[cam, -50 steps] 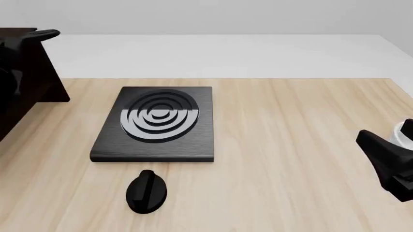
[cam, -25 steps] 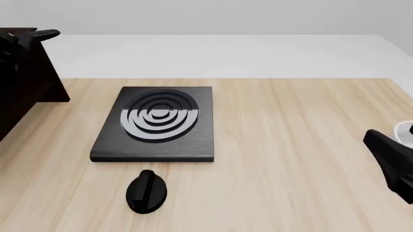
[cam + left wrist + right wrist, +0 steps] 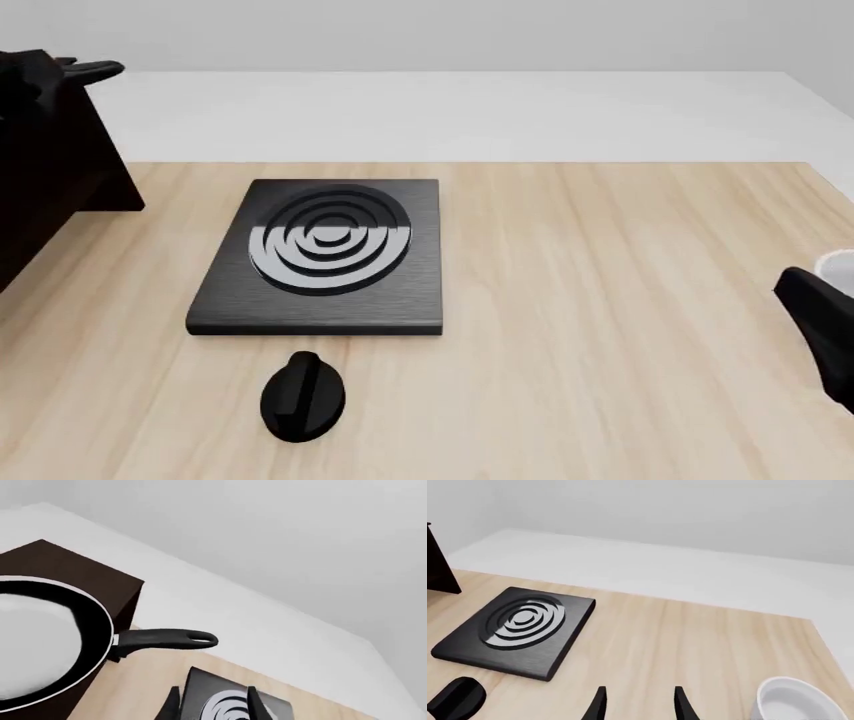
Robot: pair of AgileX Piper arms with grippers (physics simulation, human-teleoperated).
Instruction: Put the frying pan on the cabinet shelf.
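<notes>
the left end effector (image 3: 212, 705) shows only its two dark fingertips in its wrist view, standing apart with nothing between them. beyond and above those tips, the small round glossy black frying pan (image 3: 47, 642) sits on top of the very dark brown wooden cabinet shelf (image 3: 80, 572), its long black looped handle (image 3: 167, 638) jutting out past the cabinet's edge over the light wooden surface (image 3: 133, 690). the pan looks delivered (resting flat on the board, as far as this angle shows), so the step in hand is judged to be the retreat. doing it well means drawing the left end effector straight back and away from the handle without brushing that overhanging loop, since a nudge could swing or tip the pan off the board. the flat black stove plate with concentric rings (image 3: 230, 705) lies just past the fingertips, below the handle. the right end effector (image 3: 639, 705) also has its fingers parted and empty, with a white bowl (image 3: 790, 700) close beside it; it should keep clear.
</notes>
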